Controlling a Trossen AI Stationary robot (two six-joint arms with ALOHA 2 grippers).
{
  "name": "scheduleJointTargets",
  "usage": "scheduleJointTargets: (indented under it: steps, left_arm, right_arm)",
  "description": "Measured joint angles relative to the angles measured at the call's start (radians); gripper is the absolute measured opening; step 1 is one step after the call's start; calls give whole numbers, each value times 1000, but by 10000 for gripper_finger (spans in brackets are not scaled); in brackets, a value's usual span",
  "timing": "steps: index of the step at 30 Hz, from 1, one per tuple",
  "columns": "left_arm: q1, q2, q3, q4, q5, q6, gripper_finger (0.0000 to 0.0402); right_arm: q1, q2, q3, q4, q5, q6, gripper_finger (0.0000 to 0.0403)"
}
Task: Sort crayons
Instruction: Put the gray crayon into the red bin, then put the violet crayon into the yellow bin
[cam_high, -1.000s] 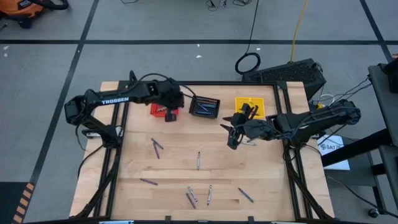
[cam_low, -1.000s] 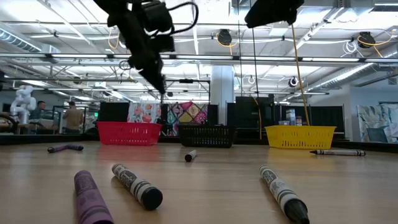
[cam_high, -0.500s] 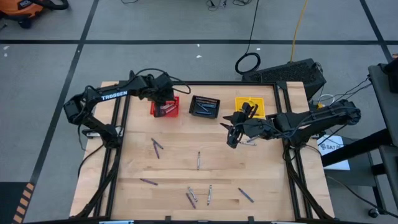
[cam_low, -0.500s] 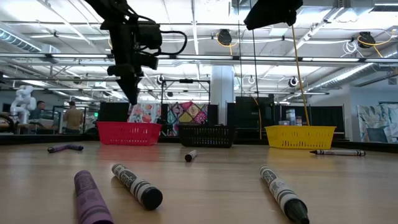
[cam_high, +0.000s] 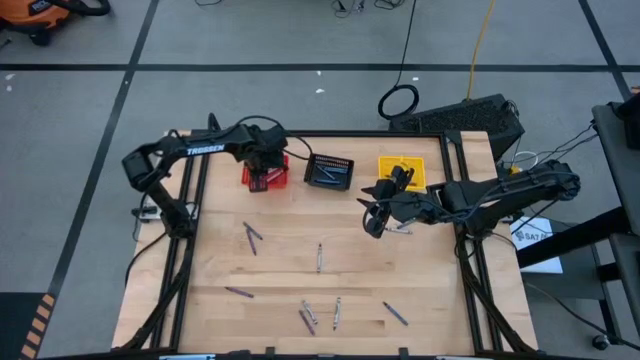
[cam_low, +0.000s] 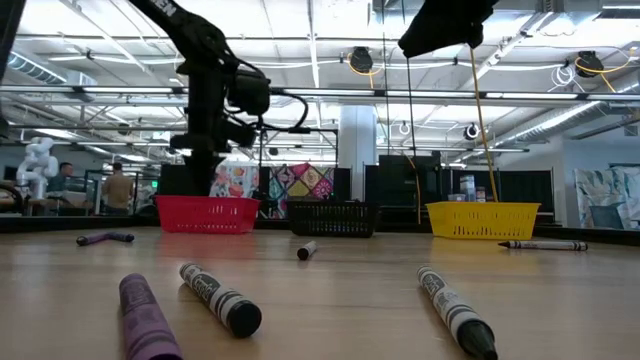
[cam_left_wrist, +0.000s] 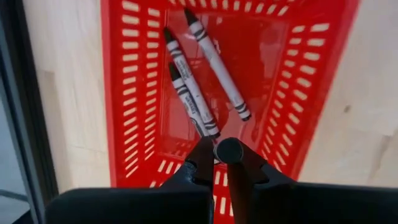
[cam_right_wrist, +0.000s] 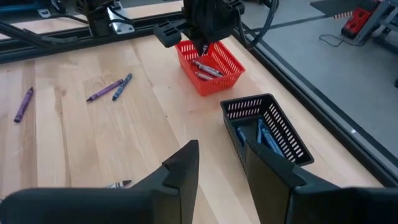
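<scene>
The left gripper hangs over the red basket, jaws closed on a crayon (three grey crayons lie inside). The right gripper hovers mid-table, jaws apart, empty. Loose crayons are scattered over the wooden table.

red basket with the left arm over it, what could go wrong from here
The left end effector hangs nearly shut, low over the red basket, where three grey crayons lie. Dropping or swinging sideways, it could catch the mesh wall and drag the light basket. The black basket sits close beside it, so a shove might knock that too. The right end effector waits open above the table, near a crayon that a careless descent could roll away.
</scene>
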Motion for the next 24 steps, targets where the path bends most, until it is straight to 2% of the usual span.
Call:
scheduleJointTargets:
  steps: [11,18,24]
  left_arm:
    - [24,25,0,0,-92,-1,70]
    - [17,24,0,-5,-89,-2,76]
    - [-34,-34,0,-66,-60,-6,77]
  right_arm:
    - [0,0,0,0,0,-2,114]
    - [0,0,0,-1,0,-4,114]
    - [0,0,0,-2,0,-55,114]
